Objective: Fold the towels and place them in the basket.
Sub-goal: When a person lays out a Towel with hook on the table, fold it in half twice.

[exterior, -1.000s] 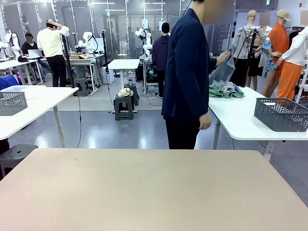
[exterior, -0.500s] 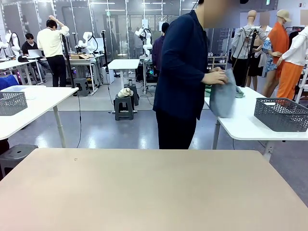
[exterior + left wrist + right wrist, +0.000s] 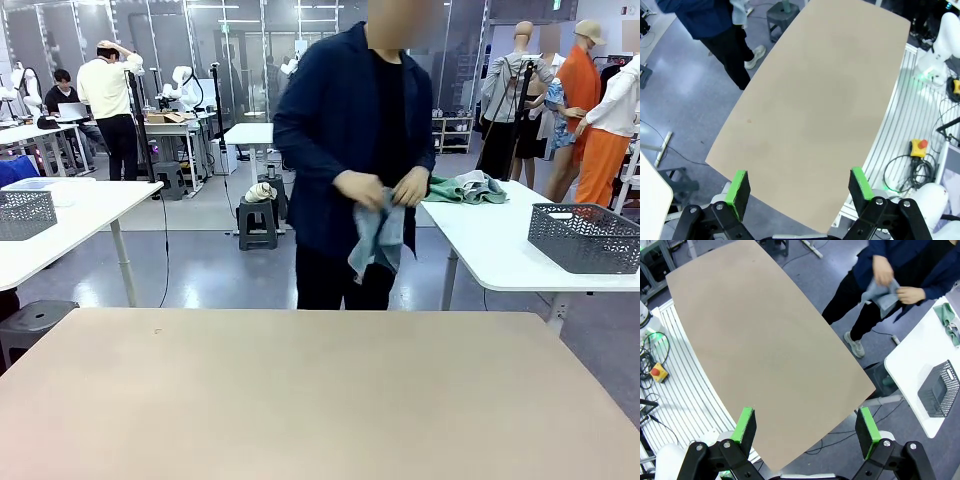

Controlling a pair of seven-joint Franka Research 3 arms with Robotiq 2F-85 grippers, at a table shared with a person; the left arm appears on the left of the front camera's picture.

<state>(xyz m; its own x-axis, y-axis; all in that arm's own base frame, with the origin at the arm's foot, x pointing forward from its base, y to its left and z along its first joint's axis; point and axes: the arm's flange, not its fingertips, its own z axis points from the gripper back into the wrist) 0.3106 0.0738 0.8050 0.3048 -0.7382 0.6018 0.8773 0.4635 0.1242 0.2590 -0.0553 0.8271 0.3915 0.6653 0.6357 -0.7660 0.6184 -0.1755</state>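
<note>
Front view: I see a person (image 3: pixel 340 130) holding the blue-grey towel (image 3: pixel 378 235) in both hands beyond the tan table (image 3: pixel 320 400). The green towel (image 3: pixel 450 190) lies heaped on the white side table (image 3: pixel 500 255), well apart from the basket (image 3: pixel 585 238), whose inside I cannot make out. Left wrist view: left gripper (image 3: pixel 799 185), jaws spread wide above the tan table. Right wrist view: right gripper (image 3: pixel 806 427), jaws likewise released.

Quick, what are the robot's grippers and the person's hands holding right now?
Left gripper: open, empty.
Right gripper: open, empty.
Person's hands: both gripping the blue-grey towel.
</note>
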